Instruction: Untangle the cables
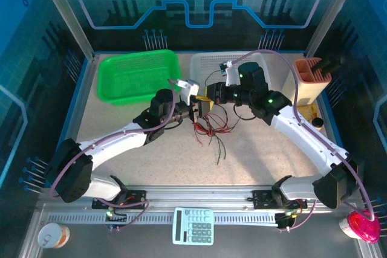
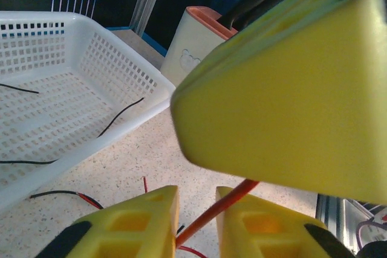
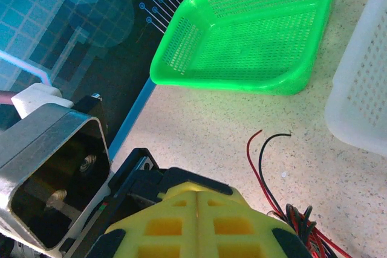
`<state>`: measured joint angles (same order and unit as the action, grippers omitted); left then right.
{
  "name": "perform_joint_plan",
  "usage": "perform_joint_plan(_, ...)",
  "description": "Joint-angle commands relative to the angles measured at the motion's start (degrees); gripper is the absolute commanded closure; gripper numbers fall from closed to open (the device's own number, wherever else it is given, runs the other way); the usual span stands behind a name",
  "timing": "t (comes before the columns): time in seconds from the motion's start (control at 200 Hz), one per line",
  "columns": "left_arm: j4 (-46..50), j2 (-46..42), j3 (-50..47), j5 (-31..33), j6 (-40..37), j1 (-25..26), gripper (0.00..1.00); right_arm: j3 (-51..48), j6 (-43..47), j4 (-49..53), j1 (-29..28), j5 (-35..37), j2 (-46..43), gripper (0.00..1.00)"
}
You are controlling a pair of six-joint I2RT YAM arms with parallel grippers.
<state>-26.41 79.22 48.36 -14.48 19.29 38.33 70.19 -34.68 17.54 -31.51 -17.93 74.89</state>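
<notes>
**Finding 1, location of work.** The cables (image 1: 211, 128) lay as a loose red and black bunch on the table (image 1: 266, 161) at the centre of the top view. They sat just below the white basket (image 1: 202, 61) and to the right of the green basket (image 1: 136, 77). A few black strands (image 2: 121, 115) lay inside the white basket, apart from the bunch.

**Finding 2, end effectors.** The left gripper (image 2: 193, 200) had its jaws drawn close, with a narrow gap between them. A red strand (image 2: 211, 214) passed through that gap, and the jaws were not seen to bear on it. The right gripper (image 3: 196, 197) had its pads pressed flat together. Whether it pinched a wire could not be determined.

**Finding 3, governing relation.** The two grippers met tip to tip over the upper edge of the bunch.
- In the left wrist view the red strand ran from bottom centre up and to the right, passing from sight under the right gripper's yellow finger.
- Its long axis thus led through the left jaws toward the right gripper.
- The left gripper was the nearer, since it straddled the strand.
- In the right wrist view the bunch lay at lower right, just beside the pads.

**Assessment.** Closing fully on the strand appeared to be the step in hand, and any pull would best follow the strand's axis
</notes>
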Motion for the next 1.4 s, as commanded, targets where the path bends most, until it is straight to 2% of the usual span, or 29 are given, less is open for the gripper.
perform_joint_plan(0.0, -3.38, 0.9, 1.67, -0.42, 0.25, 0.17, 0.83, 1.79, -0.22, 0.2, -0.98, -0.42, -0.59, 1.0)
perform_joint_plan(0.125, -3.12, 1.02, 1.85, -0.46, 0.51, 0.17, 1.0, 2.27, -0.12, 0.49, -0.55, 0.12, -1.07, 1.0)
perform_joint_plan(0.17, -3.03, 1.07, 1.82, -0.4, 0.58, 0.16, 1.0, 2.4, -0.13, 0.44, -0.16, 0.16, -1.38, 0.96)
perform_joint_plan(0.21, -2.99, 0.93, 1.82, -0.22, 0.69, 0.12, 1.0, 2.2, -0.19, 0.28, 0.2, 0.16, -1.98, 0.88)
perform_joint_plan(0.29, -2.88, 0.91, 1.82, 0.19, 0.81, 0.13, 1.0, 1.68, -0.3, 0.67, 0.94, 0.96, -3.94, 0.57)
perform_joint_plan(0.34, -2.7, 0.89, 1.8, 0.4, 0.99, 0.16, 1.0, 0.95, -0.22, 0.89, 1.46, 2.12, -5.39, 0.45)
perform_joint_plan(0.415, -2.16, 0.69, 1.9, 1.13, 1.4, 0.17, 1.0, -1.32, -0.21, 1.62, 3.2, 3.66, -9.05, 0.35)
perform_joint_plan(0.565, -0.76, -0.19, 2.85, 1.96, 3.15, 0.15, 1.0, -11.32, -0.91, 1.54, 7.68, 5.64, -18.82, 0.24)
perform_joint_plan(0.725, 2.08, -0.56, 5.45, 1.48, 3.65, 0.17, 1.0, -21.07, 3.12, 2.23, 8.27, 6.19, -24.17, 0.17)
perform_joint_plan(0.94, 5.0, 0.45, 9.09, 0.43, 4.11, 0.14, 1.0, -31.65, 4.96, -9.24, 7.56, 2.82, -24.83, 0.15)
perform_joint_plan(1.396, 6.11, 0.64, 11.58, -0.79, 6.39, 0.18, 1.0, -27.01, 4.98, -21.14, 2.63, 4.08, -9.35, 0.15)
